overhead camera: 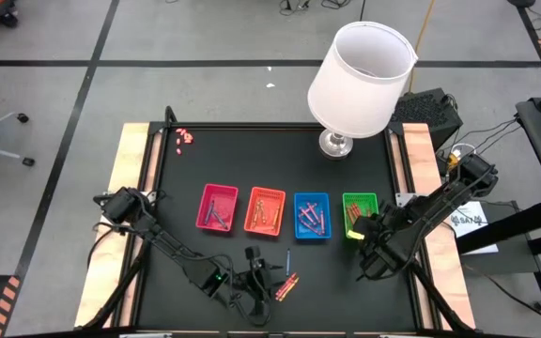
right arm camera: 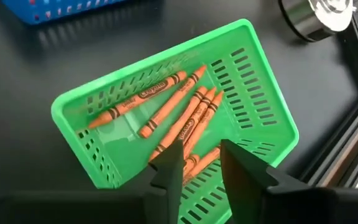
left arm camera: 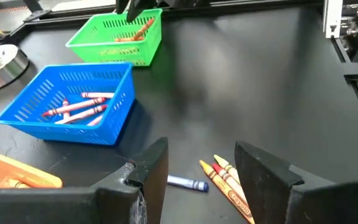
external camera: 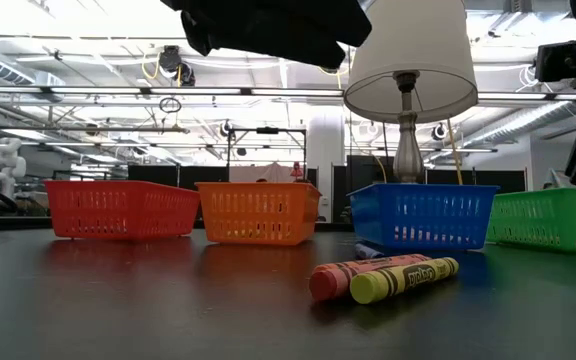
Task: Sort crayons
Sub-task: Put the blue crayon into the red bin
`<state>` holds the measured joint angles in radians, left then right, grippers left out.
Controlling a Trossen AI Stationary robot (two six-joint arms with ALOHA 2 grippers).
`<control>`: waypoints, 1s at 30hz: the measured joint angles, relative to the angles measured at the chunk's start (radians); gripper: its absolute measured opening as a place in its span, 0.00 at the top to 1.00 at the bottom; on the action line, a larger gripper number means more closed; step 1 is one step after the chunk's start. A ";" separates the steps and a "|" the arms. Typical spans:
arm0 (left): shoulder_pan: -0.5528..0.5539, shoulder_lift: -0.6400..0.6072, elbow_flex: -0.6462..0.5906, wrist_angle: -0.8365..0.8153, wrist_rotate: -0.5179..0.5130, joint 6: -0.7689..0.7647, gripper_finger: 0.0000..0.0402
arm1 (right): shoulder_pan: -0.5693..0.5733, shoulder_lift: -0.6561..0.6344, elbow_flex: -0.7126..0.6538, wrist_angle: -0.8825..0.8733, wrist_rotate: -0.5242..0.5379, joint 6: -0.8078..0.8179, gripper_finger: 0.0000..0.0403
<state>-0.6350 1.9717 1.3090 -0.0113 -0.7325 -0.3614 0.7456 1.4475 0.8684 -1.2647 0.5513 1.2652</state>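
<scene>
- Your left gripper (left arm camera: 197, 171) hangs open and empty over the loose crayons (overhead camera: 287, 284) near the table's front edge.
- Your right gripper (right arm camera: 199, 163) sits just above the green tray (right arm camera: 253, 81), fingers slightly parted, holding nothing; orange crayons (right arm camera: 178, 115) lie inside.
- More crayons fill the blue tray (left arm camera: 113, 103).

A: trays go red tray (overhead camera: 218, 208), orange tray (overhead camera: 265, 209), blue tray (overhead camera: 312, 216), green tray (overhead camera: 360, 212) across mid frame.

B: yep, and orange crayons (right arm camera: 178, 118) fill the green one; black table (overhead camera: 270, 150), white lampshade (overhead camera: 362, 79).
</scene>
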 joint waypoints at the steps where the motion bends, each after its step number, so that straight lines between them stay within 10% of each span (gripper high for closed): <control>1: 0.000 0.000 0.000 0.000 0.000 0.000 0.54 | 0.000 0.000 0.000 0.000 0.001 0.012 0.76; 17: 0.037 0.020 0.000 -0.001 0.054 -0.083 0.54 | 0.091 0.000 0.281 -0.079 0.110 0.077 0.74; 30: 0.039 0.034 0.001 0.009 0.042 -0.106 0.54 | 0.181 0.012 0.257 0.247 0.244 -0.176 0.74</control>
<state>-0.5957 2.0053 1.3101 -0.0019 -0.6910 -0.4672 0.9263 1.4593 1.1253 -1.0175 0.7954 1.0896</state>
